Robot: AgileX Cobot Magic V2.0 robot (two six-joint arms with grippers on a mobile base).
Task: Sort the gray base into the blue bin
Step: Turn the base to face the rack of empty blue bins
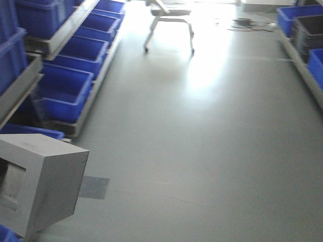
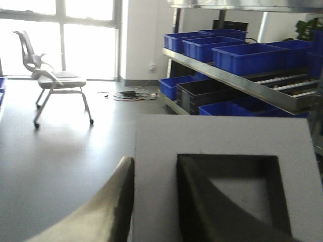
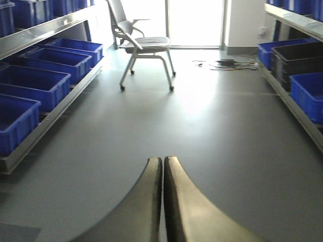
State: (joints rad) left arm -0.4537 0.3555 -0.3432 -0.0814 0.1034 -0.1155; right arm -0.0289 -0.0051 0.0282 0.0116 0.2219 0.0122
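Observation:
The gray base (image 1: 45,186) hangs at the lower left of the front view, its square recess turned to the left. In the left wrist view the gray base (image 2: 222,136) fills the lower right. My left gripper (image 2: 155,160) is shut on one wall of it, with one finger on the outer side and the other inside the recess. My right gripper (image 3: 163,159) is shut with nothing in it, above bare floor. Several blue bins alike stand on the left rack, the nearest blue bin (image 1: 63,91) beyond the base. I cannot tell which one the task means.
A wheeled chair (image 1: 169,20) stands in the aisle ahead, with cables (image 1: 250,22) on the floor to its right. The right rack (image 1: 303,65) holds blue bins and a black bin (image 1: 308,33). A dark grey patch (image 1: 94,187) lies on the floor beside the base.

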